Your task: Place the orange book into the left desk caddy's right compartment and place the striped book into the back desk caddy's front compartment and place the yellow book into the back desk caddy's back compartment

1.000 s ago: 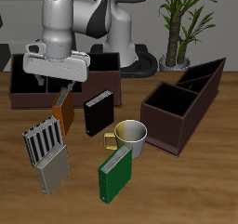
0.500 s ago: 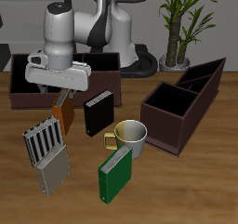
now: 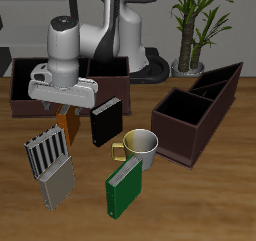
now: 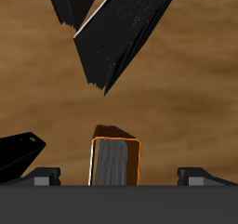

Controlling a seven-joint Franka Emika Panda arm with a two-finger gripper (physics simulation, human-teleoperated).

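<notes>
From the exterior camera I am watching the gripper (image 3: pixel 66 109) coming straight down over the orange book (image 3: pixel 68 120), which is standing on the table in front of the back desk caddy (image 3: pixel 22 97), beside the black book (image 3: pixel 105 121). The risk I am weighing: the thin book tipping or a finger clipping the black book if I descend off-centre. The wrist is pointing vertically down.

In the wrist camera the orange book (image 4: pixel 115 155) is sitting between the fingertips (image 4: pixel 195 175), which are spread wide and gripping nothing.
</notes>
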